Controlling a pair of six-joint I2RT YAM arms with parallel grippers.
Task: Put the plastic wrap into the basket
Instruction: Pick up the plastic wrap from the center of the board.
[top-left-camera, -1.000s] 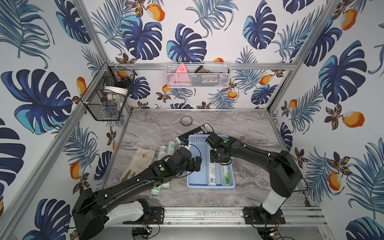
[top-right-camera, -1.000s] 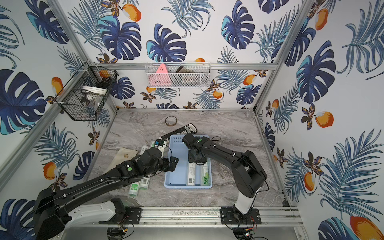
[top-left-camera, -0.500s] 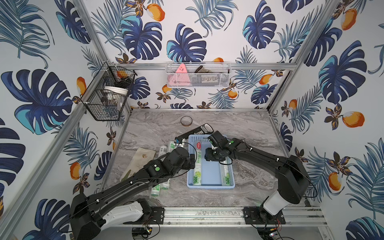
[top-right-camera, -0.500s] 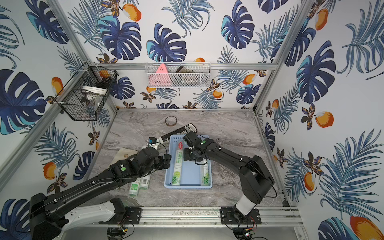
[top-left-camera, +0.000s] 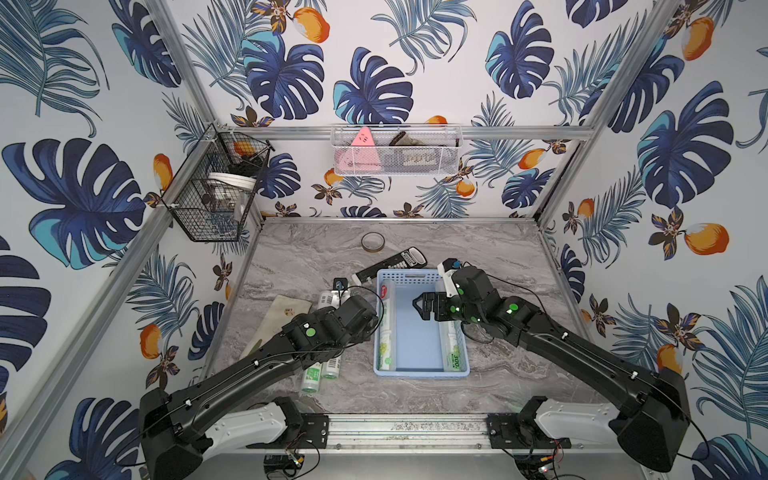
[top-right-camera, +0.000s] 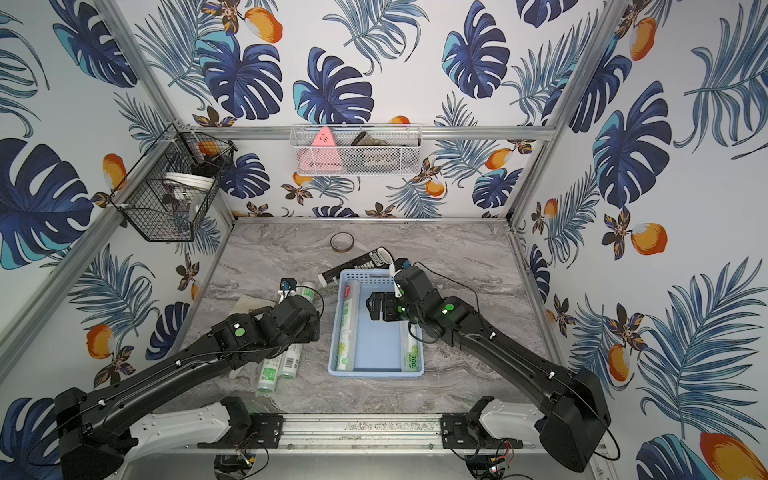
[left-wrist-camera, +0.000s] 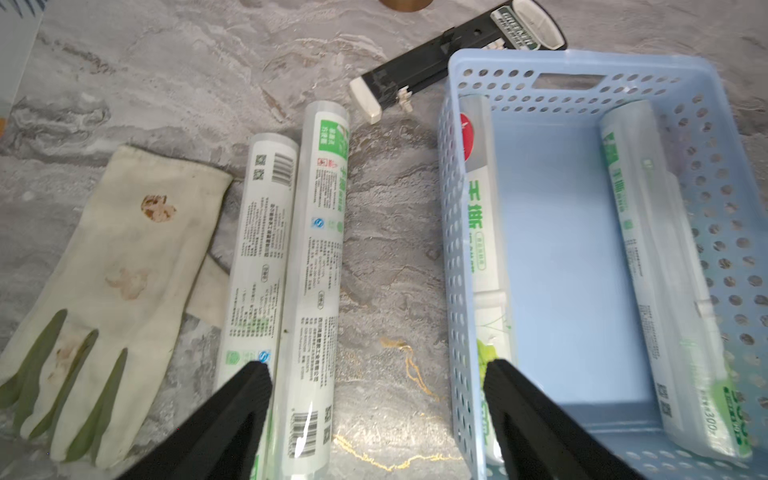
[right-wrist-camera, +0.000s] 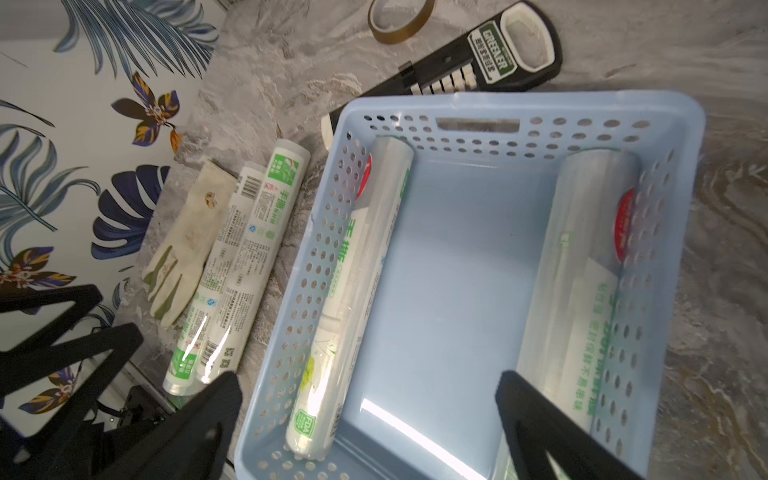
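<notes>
Four rolls of plastic wrap (left-wrist-camera: 320, 257): two in the basket (right-wrist-camera: 478, 104), one along each long wall, the FDA roll (right-wrist-camera: 357, 291) and the 300 roll (left-wrist-camera: 665, 270); two side by side on the table (left-wrist-camera: 395, 249) by a glove (left-wrist-camera: 112, 270). A black gadget (right-wrist-camera: 492, 45) reads "GREENER". A second ago the basket's rolls lay together; the right tool (right-wrist-camera: 370, 375), then half open, now gapes, as does the left tool (left-wrist-camera: 378, 365).

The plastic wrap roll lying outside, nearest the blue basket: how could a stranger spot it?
On the grey marble tabletop, two whitish-clear rolls lie side by side left of the light blue perforated basket. Take the roll nearer the basket: its far end carries a green panel, while its neighbour, beside the stained white glove, shows a barcode there.
</notes>
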